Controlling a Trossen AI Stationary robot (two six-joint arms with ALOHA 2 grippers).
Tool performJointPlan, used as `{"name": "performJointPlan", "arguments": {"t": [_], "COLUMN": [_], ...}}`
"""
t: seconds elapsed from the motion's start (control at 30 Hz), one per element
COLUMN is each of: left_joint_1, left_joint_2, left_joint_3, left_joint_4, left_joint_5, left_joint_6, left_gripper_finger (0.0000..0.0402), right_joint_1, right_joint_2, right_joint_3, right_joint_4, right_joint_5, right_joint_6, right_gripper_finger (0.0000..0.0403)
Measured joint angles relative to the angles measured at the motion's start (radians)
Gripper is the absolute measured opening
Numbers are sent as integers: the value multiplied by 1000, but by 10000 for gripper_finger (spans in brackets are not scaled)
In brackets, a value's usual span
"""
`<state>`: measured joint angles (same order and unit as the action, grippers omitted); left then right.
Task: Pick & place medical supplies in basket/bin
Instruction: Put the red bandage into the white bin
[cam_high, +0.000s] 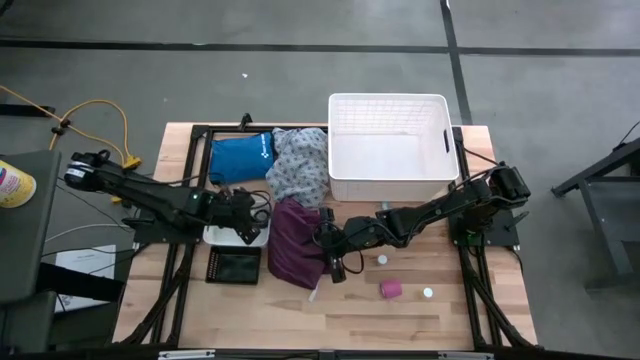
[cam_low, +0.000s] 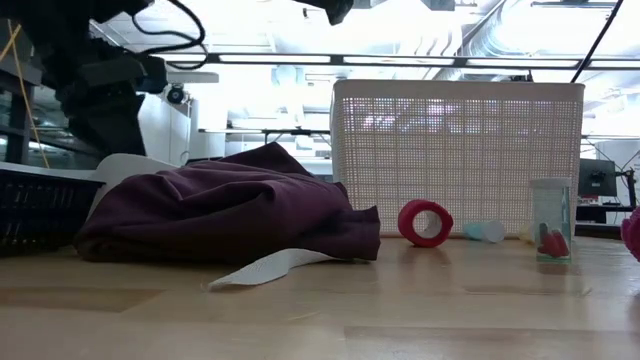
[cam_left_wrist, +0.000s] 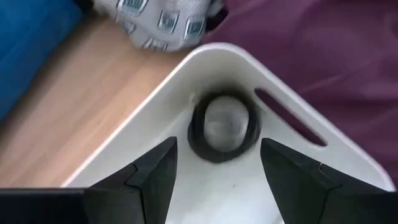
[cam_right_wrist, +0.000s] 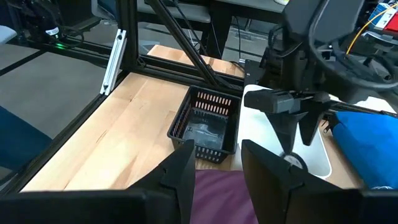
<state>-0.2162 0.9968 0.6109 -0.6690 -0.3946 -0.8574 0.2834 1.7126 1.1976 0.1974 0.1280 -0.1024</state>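
Evenly lit from overhead, with soft shadows only. Blown-out glare from ceiling lights behind the white basket (cam_low: 457, 158) in the low view. Blurred, out of focus throughout the left wrist view.

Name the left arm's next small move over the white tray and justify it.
Probably lower and close. The left tool hovers open over the small white tray, its fingers on either side of a dark-ringed round piece lying in the tray's corner, not yet gripped.
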Motion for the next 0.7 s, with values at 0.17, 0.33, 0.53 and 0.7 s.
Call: {"name": "performJointPlan", "arguments": {"t": [0.17, 0.33, 0.53, 0.7], "left_joint_1": [7, 7, 6, -17], "left_joint_2": [-7, -7, -39, -123], "left_joint_3": [0, 0, 0, 0], "left_joint_4": [23, 22, -6, -16], "left_joint_5": [0, 0, 38, 90], "left_joint_6": [27, 27, 40, 94], "left_gripper_finger": [223, 223, 223, 223], "right_joint_1": [0, 0, 0, 0], "right_joint_2": [0, 0, 0, 0], "right_joint_3": [0, 0, 0, 0], "right_joint_4": [0, 0, 0, 0], "right_joint_5": [0, 0, 0, 0], "right_joint_6": [0, 0, 0, 0], "right_gripper_finger": [119, 119, 119, 119]}}
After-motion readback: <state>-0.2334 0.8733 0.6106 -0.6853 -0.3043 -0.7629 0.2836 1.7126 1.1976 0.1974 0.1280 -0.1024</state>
